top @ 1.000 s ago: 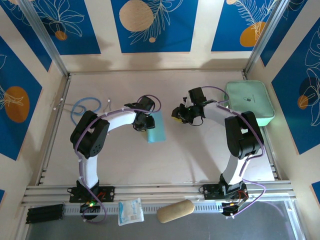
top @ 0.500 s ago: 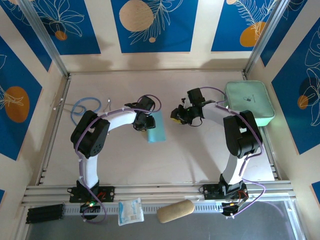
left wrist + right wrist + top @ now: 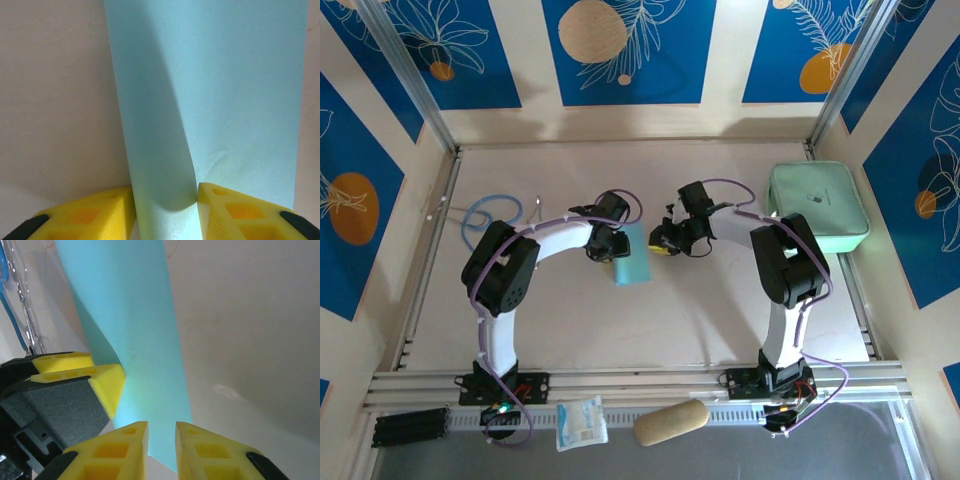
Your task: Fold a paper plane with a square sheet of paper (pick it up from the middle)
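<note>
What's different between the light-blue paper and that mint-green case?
The paper is thin, smaller and light blue; the case is thicker, larger and mint green. The paper sits mid-table, bowed up between the left fingers; the case lies flat at the right edge, untouched. Both look rectangular from above.

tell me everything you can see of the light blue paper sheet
The square sheet of paper is thin, plain, matte light blue, unprinted. It is curled over on itself in a soft, uncreased fold, so from above it reads as a narrow strip near the middle of the pale table. The left gripper pinches the rounded fold between its yellow fingers. The right gripper has nearly closed fingertips at its other edge; whether they grip it cannot be told.
</note>
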